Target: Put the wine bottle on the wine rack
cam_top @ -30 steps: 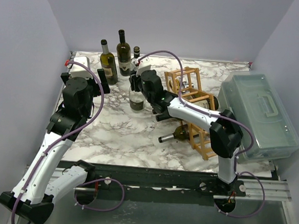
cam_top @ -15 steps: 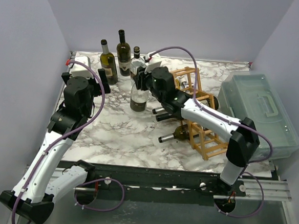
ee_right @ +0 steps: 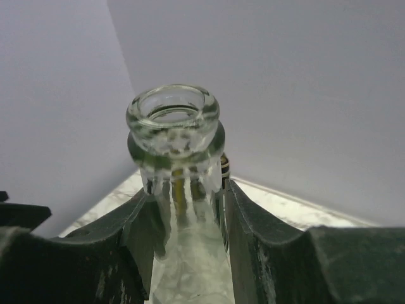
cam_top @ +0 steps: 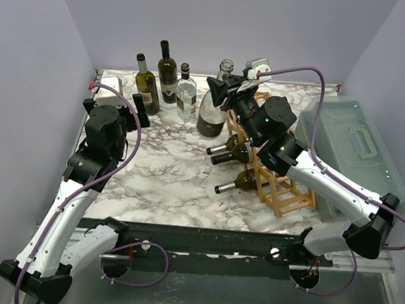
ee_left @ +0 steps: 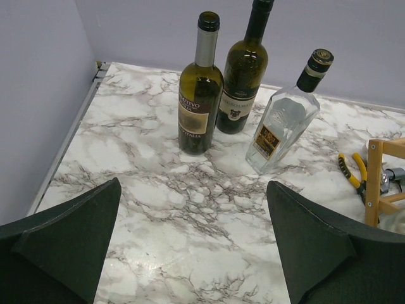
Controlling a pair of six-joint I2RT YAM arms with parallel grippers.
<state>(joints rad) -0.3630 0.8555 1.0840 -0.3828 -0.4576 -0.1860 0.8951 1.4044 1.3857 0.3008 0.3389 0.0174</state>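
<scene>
the marble surface point(cam_top: 159, 180) holds three standing bottles point(cam_top: 168, 76), a wooden rack point(cam_top: 276, 188), a grey box point(cam_top: 359, 152) and yellow pliers point(ee_left: 353, 170).

Clear wine bottle point(cam_top: 211, 115) beside wine rack point(cam_top: 273, 186)

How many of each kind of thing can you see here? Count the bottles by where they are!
Standing bottles: 3
Bottles lying in the wine rack: 3
Wine bottle in the right gripper: 1
Wine rack: 1
Plastic box: 1
Pliers: 1
Total: 10
</scene>
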